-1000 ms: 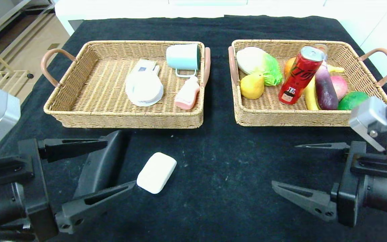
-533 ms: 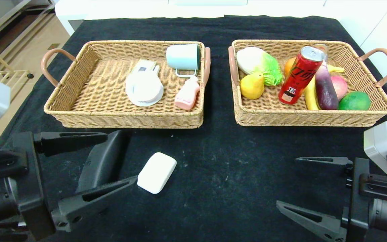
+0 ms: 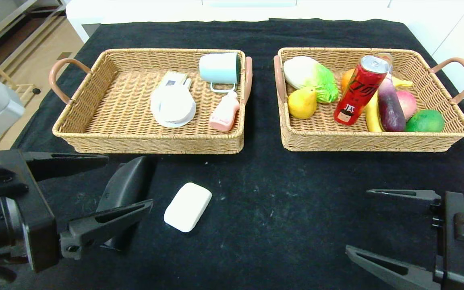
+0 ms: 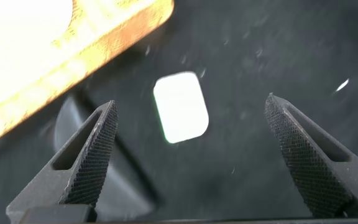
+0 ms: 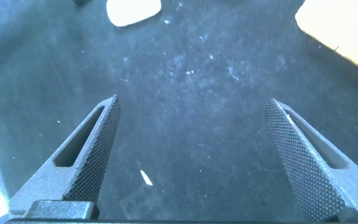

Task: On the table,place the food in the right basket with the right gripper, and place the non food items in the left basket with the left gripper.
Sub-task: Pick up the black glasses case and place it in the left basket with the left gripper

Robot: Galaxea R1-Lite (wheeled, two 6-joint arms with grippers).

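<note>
Head view: two baskets, one soap.

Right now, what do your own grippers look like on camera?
Both match: left gripper and right gripper have matte black, wedge-shaped jaws with slotted cutouts and fine diamond-knurled inner faces. Each sits on a black block wrist, with a silver-grey housing behind it.

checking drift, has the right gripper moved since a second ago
Yes. The right gripper has drawn back toward the robot, away from the right basket; it is open and empty.
</note>
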